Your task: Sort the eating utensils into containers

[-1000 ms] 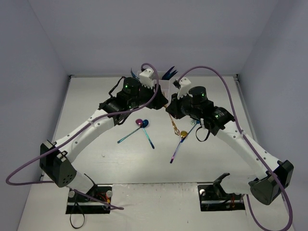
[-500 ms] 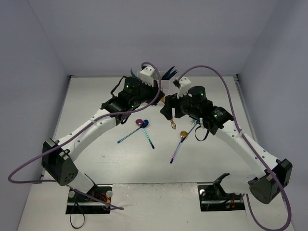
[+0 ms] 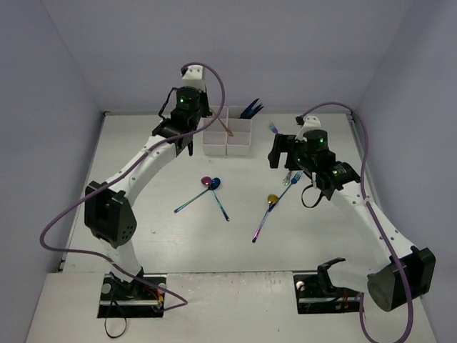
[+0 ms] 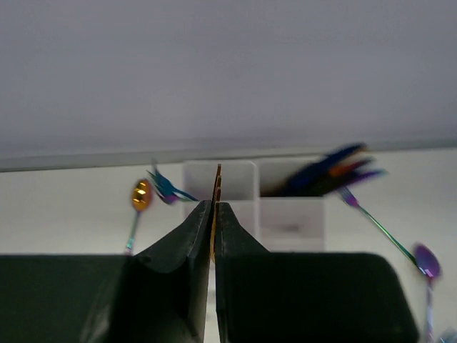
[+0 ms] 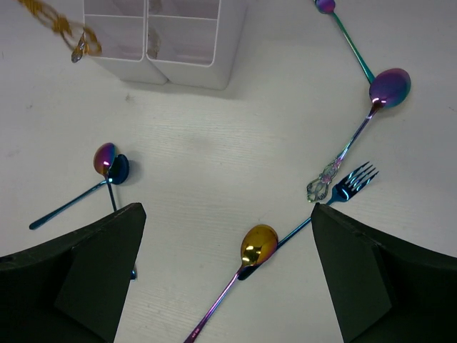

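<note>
Handover done: left gripper (image 4: 213,207), jaws now clamped on the gold utensil (image 4: 217,187) just released by the right, is reaching to 12 o'clock, holding it aloft by the containers (image 3: 228,149), drop-in pending, while right gripper (image 5: 227,214), jaws now wide apart, is withdrawing toward 3 o'clock, empty.

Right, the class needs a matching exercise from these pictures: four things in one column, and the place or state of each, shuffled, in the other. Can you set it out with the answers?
Column one
1. left gripper
2. right gripper
3. blue utensils
4. gold-bowled spoon

Column two
A. lying flat on the table
B. open, holding nothing
C. propped in a far compartment of the containers
D. shut on a gold utensil

Pairs: 1-D, 2-B, 3-C, 4-A
</note>
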Available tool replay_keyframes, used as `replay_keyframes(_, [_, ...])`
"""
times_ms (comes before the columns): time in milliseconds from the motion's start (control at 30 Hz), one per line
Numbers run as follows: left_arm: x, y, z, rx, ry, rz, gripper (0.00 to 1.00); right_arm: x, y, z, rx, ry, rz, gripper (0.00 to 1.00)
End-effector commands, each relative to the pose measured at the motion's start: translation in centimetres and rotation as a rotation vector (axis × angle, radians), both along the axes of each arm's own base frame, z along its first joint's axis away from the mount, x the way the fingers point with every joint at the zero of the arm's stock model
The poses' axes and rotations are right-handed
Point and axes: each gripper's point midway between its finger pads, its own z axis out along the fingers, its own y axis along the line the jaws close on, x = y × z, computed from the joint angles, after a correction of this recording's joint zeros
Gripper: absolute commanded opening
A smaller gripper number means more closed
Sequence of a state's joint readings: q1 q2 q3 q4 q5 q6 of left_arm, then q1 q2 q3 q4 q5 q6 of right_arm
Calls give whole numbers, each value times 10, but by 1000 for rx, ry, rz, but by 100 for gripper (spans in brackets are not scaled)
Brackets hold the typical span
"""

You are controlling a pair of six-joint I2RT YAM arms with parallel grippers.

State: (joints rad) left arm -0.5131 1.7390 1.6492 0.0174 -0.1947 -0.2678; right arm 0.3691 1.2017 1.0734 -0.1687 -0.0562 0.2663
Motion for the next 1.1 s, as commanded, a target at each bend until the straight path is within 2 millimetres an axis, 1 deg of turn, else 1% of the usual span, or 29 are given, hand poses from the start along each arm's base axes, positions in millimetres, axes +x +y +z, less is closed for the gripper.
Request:
replay_keyframes(0, [54,45,66,-52,-220,212,0,0,-1,15,43,-62,-28,100])
replay_keyframes(33, [61,51,77,-58,-253,237,0,0,-2,12,44,-55,-29,100])
replay_keyframes(100, [78,53,75,-55,-269,257,0,-2,0,6,46,-37,-22,100])
replay_keyframes(167, [97,55,76,-56,-300,273,0,-3,1,0,48,-18,-9,100])
replay_keyframes(233, [117,54,58,-35,-287,284,0,-4,2,-6,42,-5,-2,100])
replay_keyframes(300, [130,53,53,-10,-297,289,0,-3,1,-11,33,6,0,100])
replay_keyframes(400, [143,54,39,13,-295,306,0,-2,-5,-17,22,22,-14,100])
replay_keyframes(467, [150,54,18,29,-268,309,0,-3,-8,-20,18,28,-26,100])
replay_keyframes(567, [152,50,1,38,-238,293,0,-2,-14,-24,19,38,-58,100])
replay_keyframes(633, [152,48,-7,39,-222,281,0,0,-19,-26,20,46,-80,100])
replay_keyframes(667, [151,47,-10,41,-216,277,2,0,-20,-29,20,52,-93,100])
replay_keyframes(700, [151,47,-13,43,-211,273,5,1,-23,-31,20,59,-108,100])
replay_keyframes(800, [148,46,-14,46,-204,261,20,5,-31,-39,33,90,-166,100])
replay_keyframes(900, [139,47,3,39,-220,249,43,8,-40,-53,66,151,-252,99])
replay_keyframes(933, [135,48,9,36,-226,245,48,10,-44,-60,60,172,-285,99])
replay_keyframes(1000, [126,49,14,37,-225,235,57,11,-49,-71,51,210,-329,98])
replay_keyframes(1033, [120,48,21,32,-231,225,62,11,-51,-78,45,238,-351,97])
replay_keyframes(1067, [110,47,35,23,-246,208,66,13,-52,-83,45,257,-374,96])
